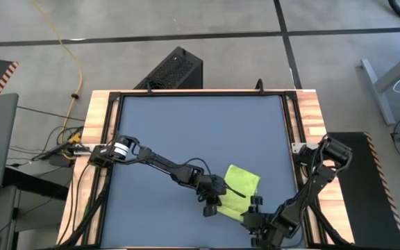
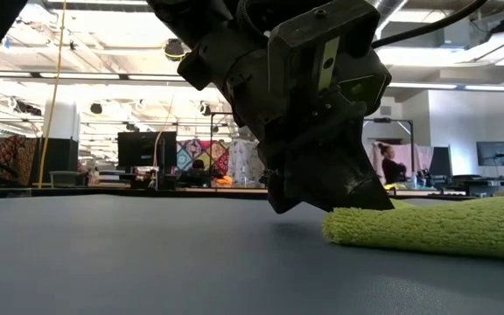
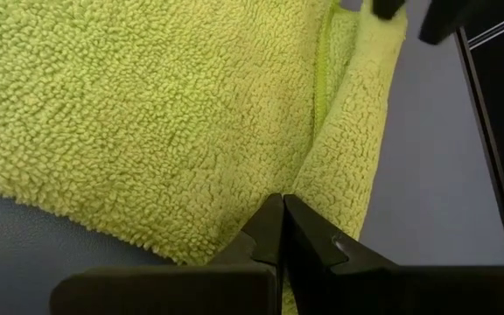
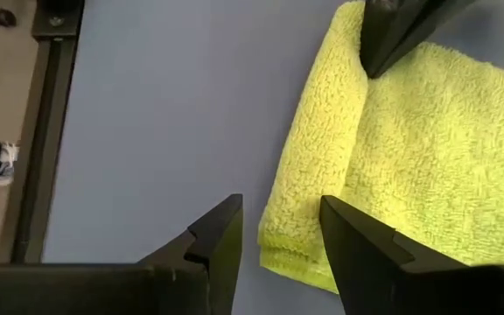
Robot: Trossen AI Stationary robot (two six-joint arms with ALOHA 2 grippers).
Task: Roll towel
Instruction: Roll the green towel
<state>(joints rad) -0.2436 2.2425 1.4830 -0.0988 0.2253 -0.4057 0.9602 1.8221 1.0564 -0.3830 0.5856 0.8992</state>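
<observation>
Right pincer (image 4: 280, 241): stood at the near edge of the counter, fingers partly open, holding nothing; the near corner of the towel lay just ahead of the gap between them, not visibly touched.
Left pincer (image 3: 280, 229): fingers clenched tight together, tips pressed down on the towel beside a raised fold; whether any cloth was caught between them could not be told.
Towel (image 1: 240, 189): lime yellow-green pile cloth, lying flat on the near right part of the counter, one long edge turned over into a narrow doubled strip; in the low view its rounded end rested on the surface just beside the left pincer.
Counter (image 1: 186, 132): grey-blue mat in a dark frame with wooden borders; bare beyond the towel.
Obstruction: in the low view the left arm's wrist housing (image 2: 313, 96) filled the upper middle and hid the contact point.
Floor: a black perforated box (image 1: 172, 69) stood past the far edge of the counter; a yellow cable (image 1: 68, 55) trailed at far left.
Room beyond: a person (image 2: 394, 164) stood well back among desks and screens.
</observation>
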